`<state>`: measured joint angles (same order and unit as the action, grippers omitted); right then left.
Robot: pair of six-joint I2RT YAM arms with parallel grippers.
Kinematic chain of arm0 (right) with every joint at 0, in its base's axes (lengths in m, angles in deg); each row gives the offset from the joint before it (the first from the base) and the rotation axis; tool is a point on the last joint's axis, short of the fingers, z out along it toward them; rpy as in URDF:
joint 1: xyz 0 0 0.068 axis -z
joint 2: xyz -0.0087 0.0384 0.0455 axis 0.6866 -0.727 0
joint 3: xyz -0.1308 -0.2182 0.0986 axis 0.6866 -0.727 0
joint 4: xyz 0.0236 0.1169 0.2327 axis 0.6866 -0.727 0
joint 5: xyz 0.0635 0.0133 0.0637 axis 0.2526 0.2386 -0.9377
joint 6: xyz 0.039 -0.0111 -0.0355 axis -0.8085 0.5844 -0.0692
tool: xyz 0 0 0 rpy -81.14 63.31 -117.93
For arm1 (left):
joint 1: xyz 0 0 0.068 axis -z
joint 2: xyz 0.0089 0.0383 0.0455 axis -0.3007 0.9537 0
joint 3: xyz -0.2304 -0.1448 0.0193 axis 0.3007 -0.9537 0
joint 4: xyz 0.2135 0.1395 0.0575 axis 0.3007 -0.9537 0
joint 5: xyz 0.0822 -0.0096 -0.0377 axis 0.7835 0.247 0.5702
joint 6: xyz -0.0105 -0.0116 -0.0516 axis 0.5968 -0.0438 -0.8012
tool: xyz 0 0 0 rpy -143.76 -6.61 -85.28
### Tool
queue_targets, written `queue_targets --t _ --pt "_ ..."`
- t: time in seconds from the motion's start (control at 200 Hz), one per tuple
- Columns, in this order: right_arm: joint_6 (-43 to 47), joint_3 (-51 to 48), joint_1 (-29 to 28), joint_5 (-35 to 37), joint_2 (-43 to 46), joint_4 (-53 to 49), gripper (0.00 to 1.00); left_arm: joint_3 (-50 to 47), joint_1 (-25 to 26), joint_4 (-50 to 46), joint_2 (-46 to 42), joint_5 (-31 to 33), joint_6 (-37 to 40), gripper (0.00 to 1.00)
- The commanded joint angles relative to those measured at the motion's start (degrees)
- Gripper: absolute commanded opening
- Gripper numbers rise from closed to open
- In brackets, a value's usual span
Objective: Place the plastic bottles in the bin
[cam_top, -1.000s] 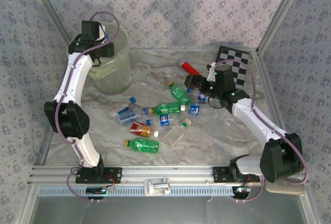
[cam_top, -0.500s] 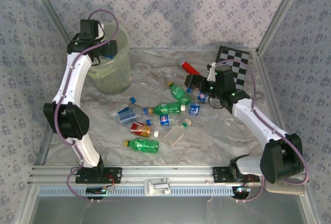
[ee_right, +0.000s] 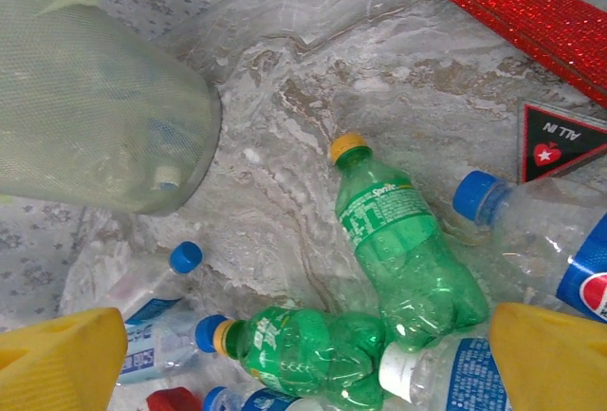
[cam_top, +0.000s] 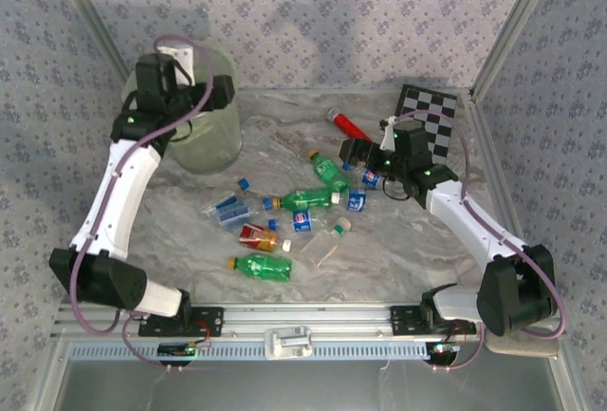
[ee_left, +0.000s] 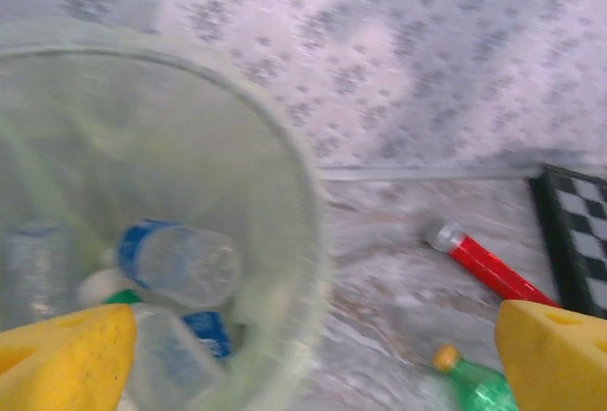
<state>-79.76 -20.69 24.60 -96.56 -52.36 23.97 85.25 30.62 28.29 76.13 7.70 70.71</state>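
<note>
**Bottles on the bench and in the bin, both grippers spread**

The large, round, translucent pale-green plastic bin (cam_top: 204,140) stands in the far left corner of the bench (cam_top: 398,269). At least three small clear plastic bottles lie inside it. The plainest one has a blue label (ee_left: 175,264). The others are blurred, so I cannot give a sure number.

More small plastic bottles (cam_top: 305,199) lie scattered in the middle of the bench. Three of them are green. One with an orange cap (cam_top: 329,172) is nearest the far edge, and one (cam_top: 261,266) is nearest the near edge. The clear bottles overlap each other. I count about six, with blue or red labels.

There is one red glittering cylinder (cam_top: 349,124) near the far edge. One black-and-white checkerboard (cam_top: 427,112) leans in the far right corner.

The left gripper (cam_top: 211,91) hangs over the mouth of the bin. Its yellow fingers (ee_left: 62,359) are spread wide with nothing between them. The right gripper (cam_top: 351,155) hovers above the bottles in the middle. Its fingers (ee_right: 62,359) are also spread and they pinch nothing.

The bench top is grey-white and marbled. The walls carry pale paper with small flowers, and a metal rail runs along the near edge.
</note>
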Motion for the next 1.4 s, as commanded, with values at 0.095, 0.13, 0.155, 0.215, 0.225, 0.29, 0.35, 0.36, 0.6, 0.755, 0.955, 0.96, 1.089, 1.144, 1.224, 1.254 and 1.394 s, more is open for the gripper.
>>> queue_targets --t 0.095,0.13,0.155,0.215,0.225,0.29,0.35,0.36,0.6,0.755,0.955,0.96,1.089,1.144,1.224,1.254,1.394 --pt "6.92 6.42 0.13 5.07 -3.84 -8.19 1.00 -13.05 7.47 14.23 -6.51 -2.47 -6.76 0.98" --pt "8.54 7.71 0.18 5.85 -4.72 -9.59 1.00 -15.30 8.68 16.10 -7.06 -2.27 -7.86 0.98" --pt "9.77 8.63 0.20 6.48 -5.33 -10.53 1.00 -16.82 9.55 17.47 -7.41 -1.82 -9.16 0.98" --pt "12.61 10.81 0.18 8.22 -7.01 -12.95 1.00 -20.51 11.26 21.41 -7.78 -1.77 -11.89 0.98" --pt "13.05 11.24 0.19 8.62 -7.33 -13.44 1.00 -21.21 11.58 22.01 -7.73 -1.71 -12.33 0.98" --pt "15.69 14.67 0.13 10.66 -9.54 -16.87 1.00 -24.86 13.31 25.65 -7.72 -1.36 -14.54 0.98" --pt "18.17 17.79 0.09 12.12 -11.73 -20.56 1.00 -26.87 14.80 26.33 -7.64 0.52 -15.37 0.98" --pt "18.77 18.26 0.10 12.28 -12.11 -20.97 1.00 -27.18 14.99 26.34 -7.63 0.93 -15.46 0.98" --pt "29.17 26.34 -0.18 14.50 -21.61 -34.02 1.00 -33.40 18.68 28.12 -8.46 7.19 -16.98 0.98" --pt "31.89 26.94 -2.42 16.07 -24.01 -37.09 1.00 -35.75 19.01 29.31 -7.69 8.41 -18.81 0.98" --pt "30.49 26.61 -6.43 17.36 -26.77 -37.93 0.94 -34.67 18.99 29.14 -4.18 7.27 -19.56 0.98" --pt "30.40 26.58 -6.53 17.53 -26.86 -38.00 0.94 -34.60 19.01 29.12 -4.06 7.23 -19.56 0.98" --pt "30.55 26.08 -8.34 19.31 -28.29 -39.05 0.92 -34.06 19.13 29.53 -2.73 6.66 -19.99 0.98" --pt "30.66 25.82 -8.78 20.01 -28.53 -39.30 0.91 -34.10 19.07 29.62 -2.66 6.58 -20.09 0.98" --pt "30.72 25.04 -9.08 20.70 -28.70 -39.49 0.91 -34.28 19.13 29.71 -2.54 6.66 -20.25 0.98" --pt "30.80 24.75 -9.14 20.69 -28.71 -39.49 0.91 -34.36 19.14 29.71 -2.49 6.66 -20.34 0.98" --pt "30.85 23.92 -10.10 21.36 -29.23 -39.49 0.91 -34.39 19.23 29.71 -2.06 6.49 -20.88 0.98"
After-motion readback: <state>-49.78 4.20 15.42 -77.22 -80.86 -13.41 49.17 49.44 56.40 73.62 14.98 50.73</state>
